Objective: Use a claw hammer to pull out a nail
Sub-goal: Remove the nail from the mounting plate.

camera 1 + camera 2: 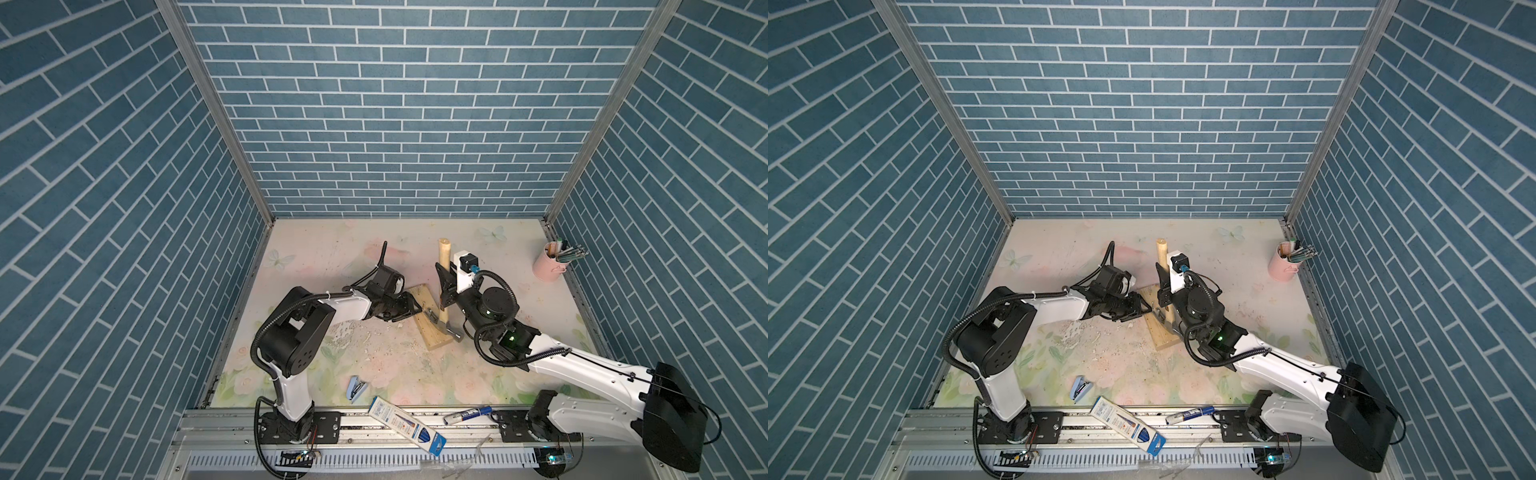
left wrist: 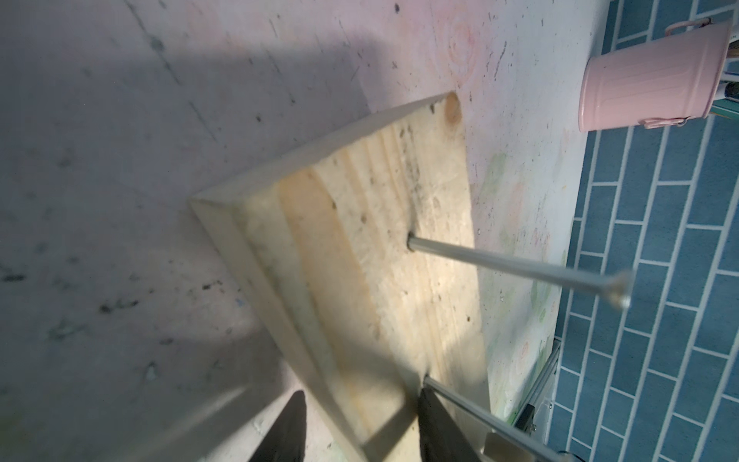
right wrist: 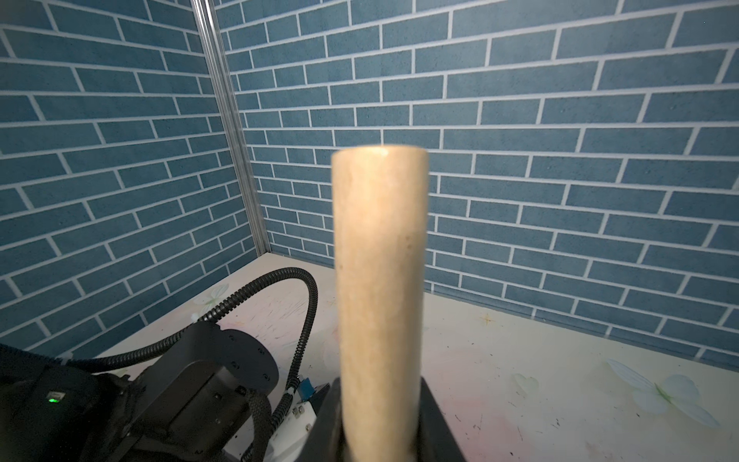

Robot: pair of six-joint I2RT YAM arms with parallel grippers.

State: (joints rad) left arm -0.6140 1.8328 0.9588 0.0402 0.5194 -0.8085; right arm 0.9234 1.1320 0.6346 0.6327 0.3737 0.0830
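Observation:
The claw hammer [image 1: 444, 266] stands nearly upright, its pale wooden handle [image 3: 380, 260] pointing up and its grey steel head [image 1: 452, 330] resting on the wooden block [image 1: 432, 328]. My right gripper [image 3: 380, 420] is shut on the handle above its middle, as both top views show [image 1: 1165, 286]. Two long nails stick out of the block [image 2: 360, 248]. One nail [image 2: 516, 268] stands free; the other nail [image 2: 480, 416] rises right beside one finger. My left gripper [image 2: 362, 428] straddles the block's long left edge, one finger on its top face, and reaches it from the left [image 1: 409, 307].
A pink bucket [image 1: 548, 262] of pens stands at the back right corner. A blue stapler [image 1: 357, 388], a pen box [image 1: 407, 424] and a marker [image 1: 467, 414] lie near the front rail. Pale crumbs [image 1: 357, 332] litter the mat left of the block.

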